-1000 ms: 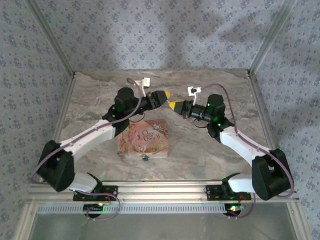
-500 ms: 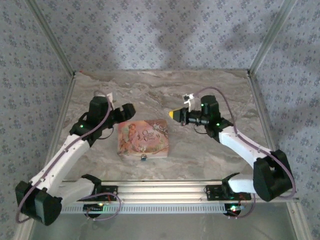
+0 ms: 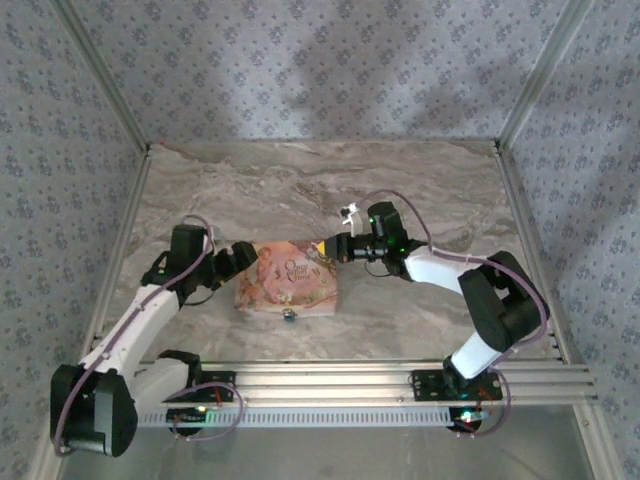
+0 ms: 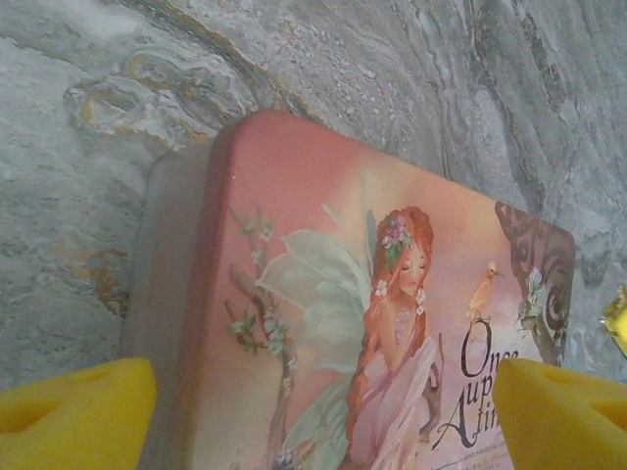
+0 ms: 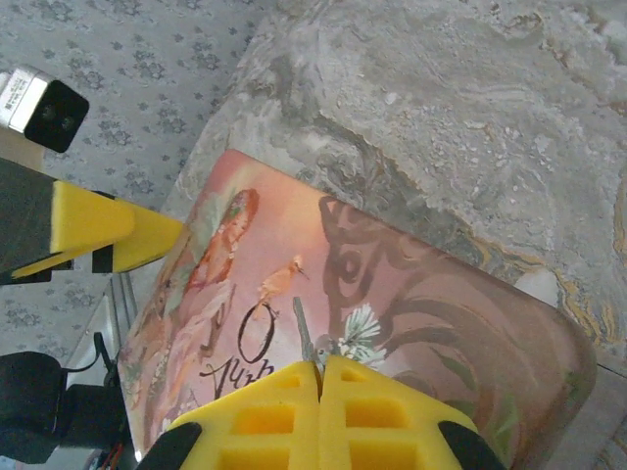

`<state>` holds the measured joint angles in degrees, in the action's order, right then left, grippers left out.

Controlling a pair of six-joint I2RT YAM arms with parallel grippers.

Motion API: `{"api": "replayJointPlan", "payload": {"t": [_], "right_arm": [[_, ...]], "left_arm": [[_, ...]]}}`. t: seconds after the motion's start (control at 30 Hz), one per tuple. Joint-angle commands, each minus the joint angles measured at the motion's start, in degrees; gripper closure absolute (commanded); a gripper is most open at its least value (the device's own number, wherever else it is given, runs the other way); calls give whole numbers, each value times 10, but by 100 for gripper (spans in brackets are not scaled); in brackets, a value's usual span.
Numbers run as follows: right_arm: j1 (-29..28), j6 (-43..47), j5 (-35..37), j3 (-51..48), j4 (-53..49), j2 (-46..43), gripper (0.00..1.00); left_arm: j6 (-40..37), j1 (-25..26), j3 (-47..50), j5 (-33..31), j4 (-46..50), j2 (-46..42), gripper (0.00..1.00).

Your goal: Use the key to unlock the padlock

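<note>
Marble table: padlock touches pink box near edge. Right hand above box's far-right corner, shut on thin blade, prob. key. Left hand at box's left edge, wide open, empty. Risk: unbraced lock skids when key pokes it.

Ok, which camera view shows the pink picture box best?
The top external view: the pink box appears there almost whole. The left wrist view gives one corner and the fairy picture close up; the right wrist view gives most of its top, partly behind the right pincer.
</note>
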<state>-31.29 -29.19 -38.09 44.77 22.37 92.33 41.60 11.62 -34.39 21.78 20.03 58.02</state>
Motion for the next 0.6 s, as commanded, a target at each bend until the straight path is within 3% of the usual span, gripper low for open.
{"api": "replayJointPlan", "payload": {"t": [0.0,0.27,0.57], "right_arm": [[-4,-6,9,18,-8,17,100],[12,11,35,26,-68,33,100],[68,38,43,29,-99,45,100]], "left_arm": [[-4,-4,6,26,-32,16,12],[1,16,-8,56,-88,84,15],[-1,57,-73,54,-149,197,15]]}}
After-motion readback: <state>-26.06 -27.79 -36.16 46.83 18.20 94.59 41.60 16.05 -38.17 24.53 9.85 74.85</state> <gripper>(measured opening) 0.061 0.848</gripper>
